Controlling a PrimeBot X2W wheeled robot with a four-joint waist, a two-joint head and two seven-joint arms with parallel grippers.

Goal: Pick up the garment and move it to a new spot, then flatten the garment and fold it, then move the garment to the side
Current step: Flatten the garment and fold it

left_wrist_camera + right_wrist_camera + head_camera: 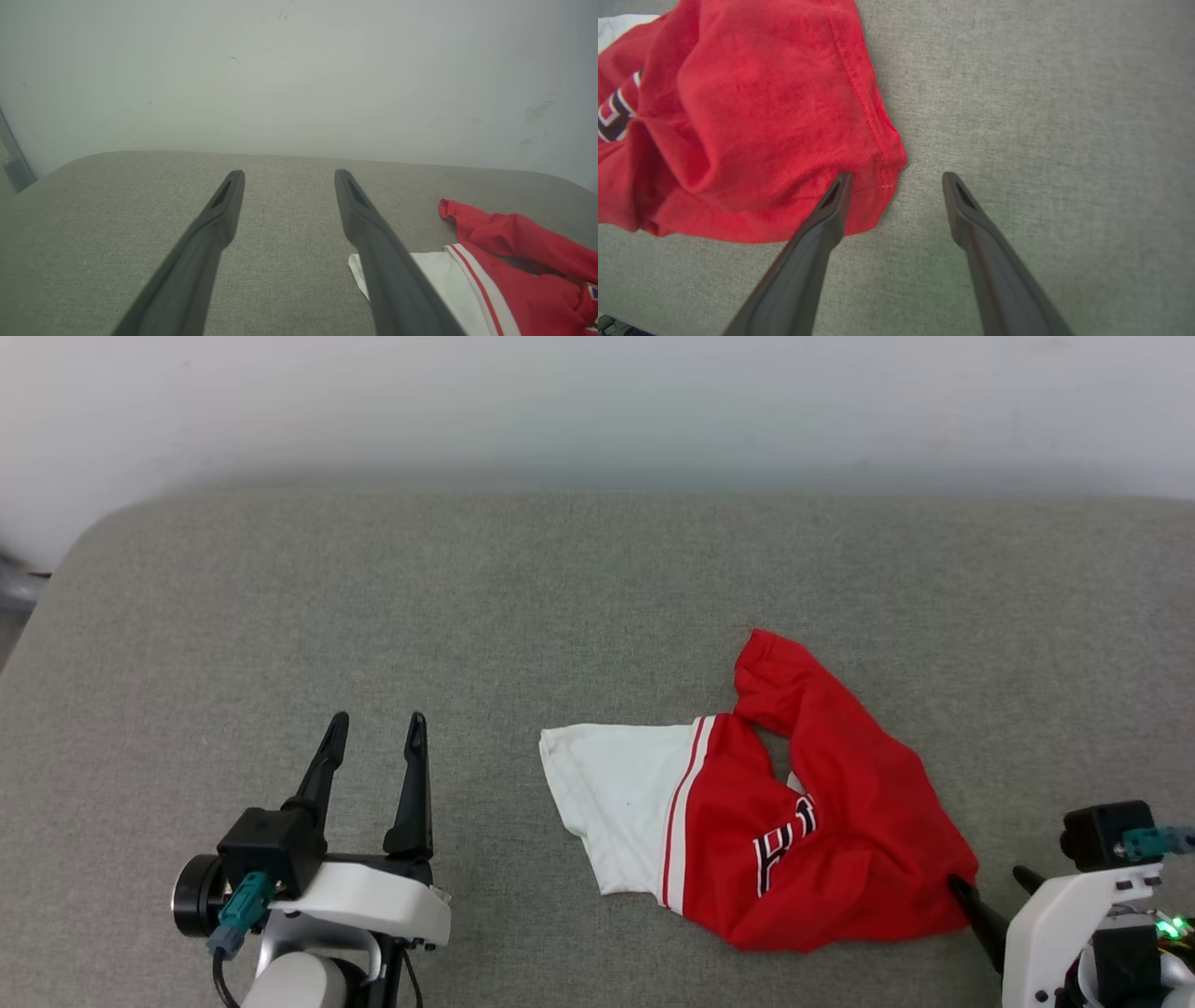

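The garment (822, 821) lies crumpled right of centre on the grey fabric surface, red with a white sleeve spread to its left and dark white-outlined lettering showing in a fold. My left gripper (378, 721) is open and empty, well to the left of the sleeve. In the left wrist view, the left gripper (289, 175) points toward the wall, with the garment (518, 261) off to the right. My right gripper (990, 882) is open at the shirt's lower right corner. In the right wrist view, the right gripper (897, 177) straddles the hem corner of the garment (761, 107), one fingertip (836, 196) over the red cloth.
The grey padded surface (523, 597) has rounded corners and runs back to a pale wall (597, 401). Its left edge drops off near a dark floor strip (14, 588). Bare fabric stretches across the left half and behind the shirt.
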